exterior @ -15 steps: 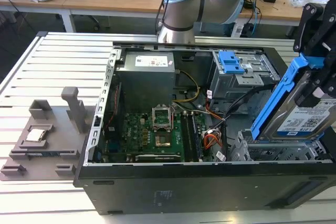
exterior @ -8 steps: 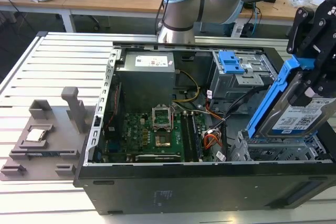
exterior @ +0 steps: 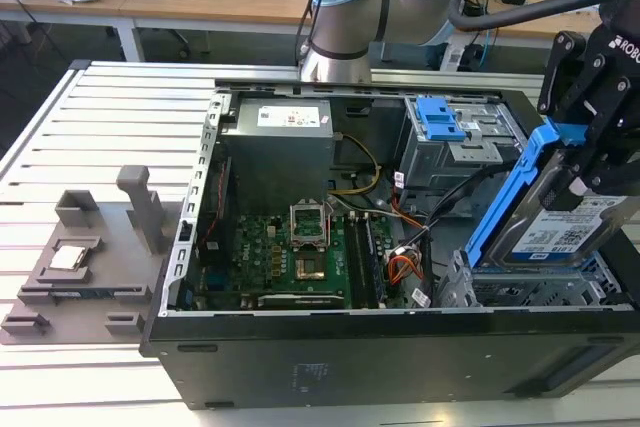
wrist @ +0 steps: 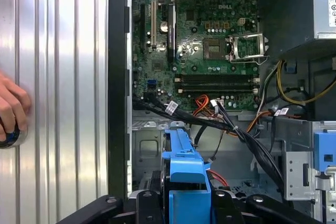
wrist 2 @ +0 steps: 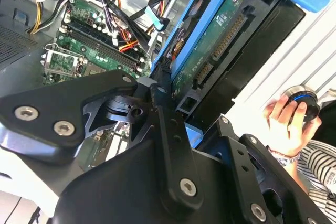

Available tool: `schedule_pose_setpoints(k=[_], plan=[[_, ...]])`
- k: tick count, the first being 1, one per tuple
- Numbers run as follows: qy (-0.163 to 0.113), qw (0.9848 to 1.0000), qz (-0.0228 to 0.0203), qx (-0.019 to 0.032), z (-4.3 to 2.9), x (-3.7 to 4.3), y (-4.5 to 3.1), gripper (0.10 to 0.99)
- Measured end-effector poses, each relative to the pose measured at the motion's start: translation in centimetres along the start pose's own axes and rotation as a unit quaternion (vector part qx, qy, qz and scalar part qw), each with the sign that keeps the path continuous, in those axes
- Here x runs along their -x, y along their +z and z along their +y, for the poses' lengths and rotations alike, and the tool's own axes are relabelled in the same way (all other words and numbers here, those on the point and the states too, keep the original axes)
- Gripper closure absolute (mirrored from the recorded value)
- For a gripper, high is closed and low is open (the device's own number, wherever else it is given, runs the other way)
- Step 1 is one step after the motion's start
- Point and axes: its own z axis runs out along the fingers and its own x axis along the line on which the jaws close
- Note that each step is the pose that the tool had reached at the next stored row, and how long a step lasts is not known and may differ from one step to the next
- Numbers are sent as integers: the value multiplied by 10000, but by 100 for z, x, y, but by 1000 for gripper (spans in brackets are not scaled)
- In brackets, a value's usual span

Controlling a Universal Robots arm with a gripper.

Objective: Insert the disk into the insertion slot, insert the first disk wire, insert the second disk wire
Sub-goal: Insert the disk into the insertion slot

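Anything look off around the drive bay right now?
The silver hard drive in a bright blue plastic carrier, gripped by the hand, stands steeply tilted above the silver perforated drive cage, not yet in its bay.

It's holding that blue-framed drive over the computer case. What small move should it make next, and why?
Probably keep the disk steep and ease it down toward the insertion slot. The tool grips the disk steeply tilted, just above the slot and not yet in it, so it likely needs lining up first.
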Motion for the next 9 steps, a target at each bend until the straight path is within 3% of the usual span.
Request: schedule_pose_setpoints(k=[9], plan=[[-10, 10000, 1, 0, -5, 20, 100, 722]])
